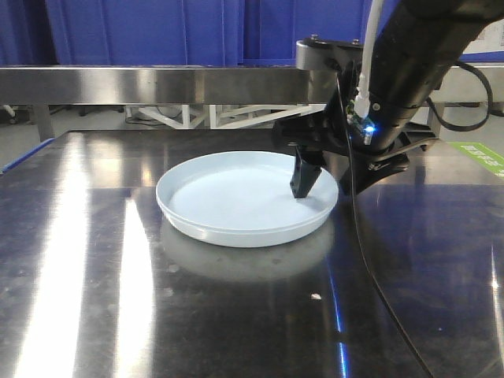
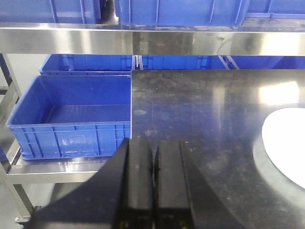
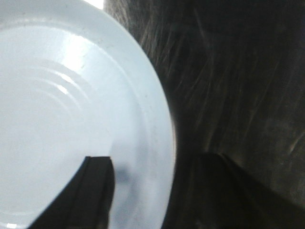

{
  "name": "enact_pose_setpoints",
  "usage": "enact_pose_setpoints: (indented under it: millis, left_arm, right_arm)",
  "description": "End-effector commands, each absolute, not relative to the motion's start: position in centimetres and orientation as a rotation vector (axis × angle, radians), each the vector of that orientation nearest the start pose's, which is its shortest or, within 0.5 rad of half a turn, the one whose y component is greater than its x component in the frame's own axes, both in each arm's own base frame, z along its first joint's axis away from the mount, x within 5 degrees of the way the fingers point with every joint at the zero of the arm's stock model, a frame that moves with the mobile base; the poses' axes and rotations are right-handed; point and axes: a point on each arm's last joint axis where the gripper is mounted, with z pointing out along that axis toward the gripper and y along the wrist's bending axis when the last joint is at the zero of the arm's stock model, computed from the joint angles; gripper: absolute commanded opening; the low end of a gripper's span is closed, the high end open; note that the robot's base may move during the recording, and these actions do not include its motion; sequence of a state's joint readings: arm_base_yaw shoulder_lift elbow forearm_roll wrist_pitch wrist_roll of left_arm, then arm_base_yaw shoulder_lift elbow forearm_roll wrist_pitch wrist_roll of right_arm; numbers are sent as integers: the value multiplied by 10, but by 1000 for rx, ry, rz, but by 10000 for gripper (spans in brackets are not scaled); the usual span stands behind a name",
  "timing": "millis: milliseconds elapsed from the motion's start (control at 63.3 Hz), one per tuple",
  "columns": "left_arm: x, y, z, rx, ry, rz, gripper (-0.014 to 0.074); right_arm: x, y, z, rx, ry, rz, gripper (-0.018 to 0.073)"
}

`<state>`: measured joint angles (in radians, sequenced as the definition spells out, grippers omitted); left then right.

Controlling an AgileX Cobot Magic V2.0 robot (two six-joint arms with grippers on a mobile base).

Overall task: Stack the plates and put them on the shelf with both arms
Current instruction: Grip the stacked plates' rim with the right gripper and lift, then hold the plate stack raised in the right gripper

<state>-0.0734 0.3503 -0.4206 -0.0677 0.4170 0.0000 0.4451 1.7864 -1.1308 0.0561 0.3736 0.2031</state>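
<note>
Our right claw (image 1: 327, 185) is straddling the plate (image 1: 236, 201) at its right rim in the front view. The jaws are spread, one finger dipping inside the dish and the other hanging just outside it above the steel table (image 1: 94, 299). We cannot tell whether a second plate is lying beneath.

From the left wrist, our left claw (image 2: 152, 162) is pressing its fingers together on nothing. The plate is lying ahead to its right and a blue crate (image 2: 71, 114) ahead to its left.

From the right wrist, we are seeing the rim passing between the parted fingers.
</note>
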Motion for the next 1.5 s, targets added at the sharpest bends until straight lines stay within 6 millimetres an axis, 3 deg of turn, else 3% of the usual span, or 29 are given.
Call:
enact_pose_setpoints:
  millis: [0,95,158,269,490,711,933,1233,1486]
  left_arm:
    - [81,-8,311,28,1720,-126,99]
    - [81,-8,311,28,1720,-126,99]
    - [81,-8,311,28,1720,-126,99]
    - [81,-8,311,28,1720,-126,99]
    - [81,-8,311,28,1720,-126,99]
    - [81,-8,311,28,1720,-126,99]
    - [81,-8,311,28,1720,-126,99]
    - [81,-8,311,28,1720,-126,99]
    - [81,-8,311,28,1720,-126,99]
  right_arm:
    - [342,166,231,-245,2397,350,265]
    - [342,166,231,-244,2396,352,32]
    - [343,166,234,-243,2388,354,75]
    - [345,168,245,-241,2360,364,48]
    - [344,167,303,-229,2211,412,48]
    - [326,159,367,-213,2035,462,48]
    - [296,145,403,-212,1975,479,48]
    - [260,141,411,-255,1972,508,48]
    - [233,127,394,-240,1878,530,48]
